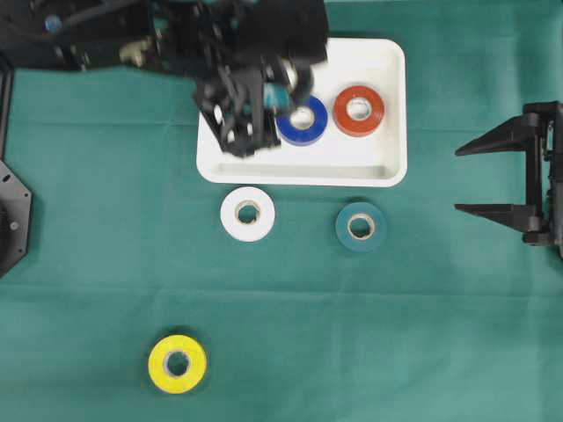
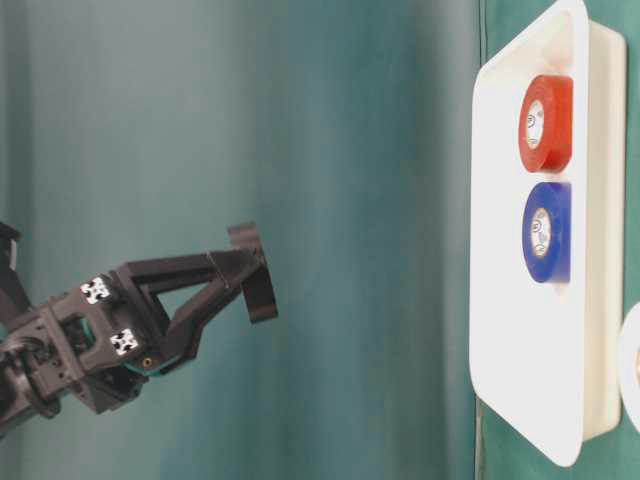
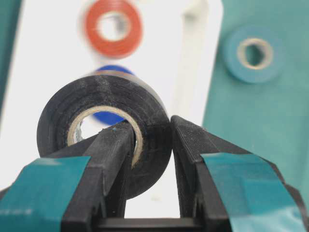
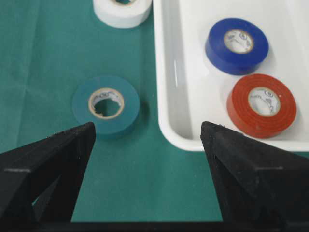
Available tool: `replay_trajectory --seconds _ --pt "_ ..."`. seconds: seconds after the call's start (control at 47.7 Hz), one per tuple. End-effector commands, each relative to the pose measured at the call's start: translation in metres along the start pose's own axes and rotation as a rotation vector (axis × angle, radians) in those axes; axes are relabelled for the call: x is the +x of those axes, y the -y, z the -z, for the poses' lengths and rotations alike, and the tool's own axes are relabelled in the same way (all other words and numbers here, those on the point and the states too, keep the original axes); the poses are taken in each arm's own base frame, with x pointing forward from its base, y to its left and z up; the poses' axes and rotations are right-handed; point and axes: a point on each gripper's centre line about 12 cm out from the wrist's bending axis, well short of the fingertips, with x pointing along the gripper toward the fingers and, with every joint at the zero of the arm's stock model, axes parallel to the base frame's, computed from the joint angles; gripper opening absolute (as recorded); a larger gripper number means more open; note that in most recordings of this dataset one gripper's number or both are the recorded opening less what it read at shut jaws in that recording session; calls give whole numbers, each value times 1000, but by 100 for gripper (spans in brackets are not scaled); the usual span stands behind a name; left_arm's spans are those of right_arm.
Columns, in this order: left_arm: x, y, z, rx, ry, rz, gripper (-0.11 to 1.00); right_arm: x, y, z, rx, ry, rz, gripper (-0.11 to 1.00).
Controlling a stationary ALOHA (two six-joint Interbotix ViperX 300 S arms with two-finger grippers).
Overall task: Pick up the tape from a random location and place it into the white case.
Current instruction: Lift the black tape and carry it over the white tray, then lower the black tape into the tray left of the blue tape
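Note:
My left gripper [image 3: 149,130] is shut on a black tape roll [image 3: 96,96], one finger through its core and the other against its outer face. It hangs over the left part of the white case [image 1: 387,167]; in the overhead view the roll shows only in part, blurred. A blue tape [image 1: 303,120] and a red tape [image 1: 359,111] lie flat inside the case. My right gripper [image 1: 493,180] stands open and empty above the cloth at the right edge, facing the case [image 4: 166,96].
On the green cloth in front of the case lie a white tape [image 1: 247,214] and a teal tape [image 1: 361,227]. A yellow tape [image 1: 177,363] sits near the front left. The teal tape [image 4: 106,106] lies just ahead of my right gripper.

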Motion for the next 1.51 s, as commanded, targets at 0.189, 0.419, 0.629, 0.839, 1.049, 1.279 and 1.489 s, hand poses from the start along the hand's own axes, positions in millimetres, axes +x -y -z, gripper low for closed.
replay_trajectory --seconds 0.189,0.419,0.629,0.839,1.049,1.279,1.489 --pt "-21 -36 -1 -64 46 -60 19 0 -1 -8 -3 20 -2 84" --pt "-25 -51 19 -100 19 -85 19 0 0 -8 0 20 -1 85" --pt "-29 -50 38 -113 -4 -87 19 0 0 -9 0 24 1 84" --pt "-28 -49 44 -118 3 -85 19 0 0 -9 2 25 2 84" --pt "-26 -48 43 -120 4 -83 19 0 1 -9 1 23 4 84" --pt "-26 -48 43 -120 3 -83 19 0 1 -8 2 22 4 84" --pt "-26 -47 43 -117 7 -81 19 0 1 -8 2 22 4 84"
